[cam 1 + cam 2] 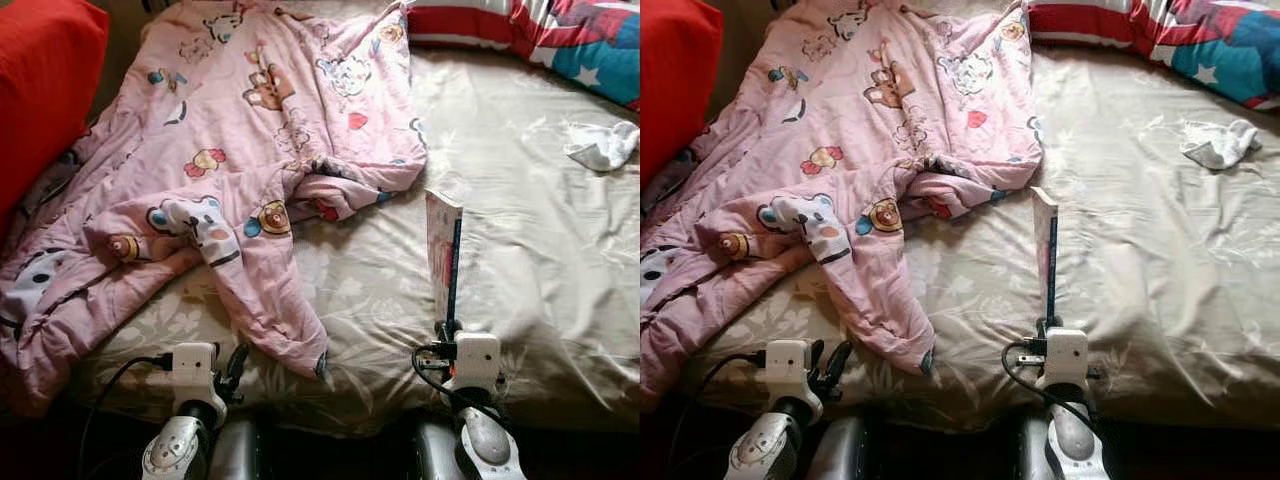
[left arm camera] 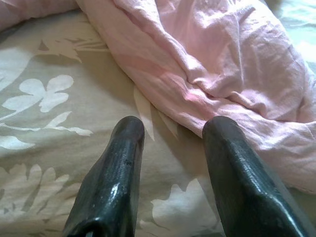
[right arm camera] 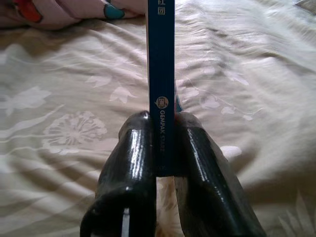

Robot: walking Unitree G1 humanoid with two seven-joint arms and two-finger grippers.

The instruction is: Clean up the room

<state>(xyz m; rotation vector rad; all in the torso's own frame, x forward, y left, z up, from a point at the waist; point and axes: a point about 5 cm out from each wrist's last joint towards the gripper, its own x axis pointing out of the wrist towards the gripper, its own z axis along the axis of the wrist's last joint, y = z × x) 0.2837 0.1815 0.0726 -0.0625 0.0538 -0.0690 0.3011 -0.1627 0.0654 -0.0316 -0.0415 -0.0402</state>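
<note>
Right pincer point(image 3: 159, 143) clamped a thin book point(image 1: 443, 250) upright, spine reading "GEMPAK STARZ", over the bed point(image 1: 540, 260); left pincer point(image 2: 173, 148) gaped, holding nothing.

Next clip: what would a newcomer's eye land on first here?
Probably the big pink cartoon-print quilt, rumpled over the left half of the beige floral bed sheet. Next, the thin blue-spined book, held upright on edge over the sheet by the right end effector, fingers shut on its spine. The left end effector sits open at the quilt's near edge; a crumpled white cloth lies far right.
</note>
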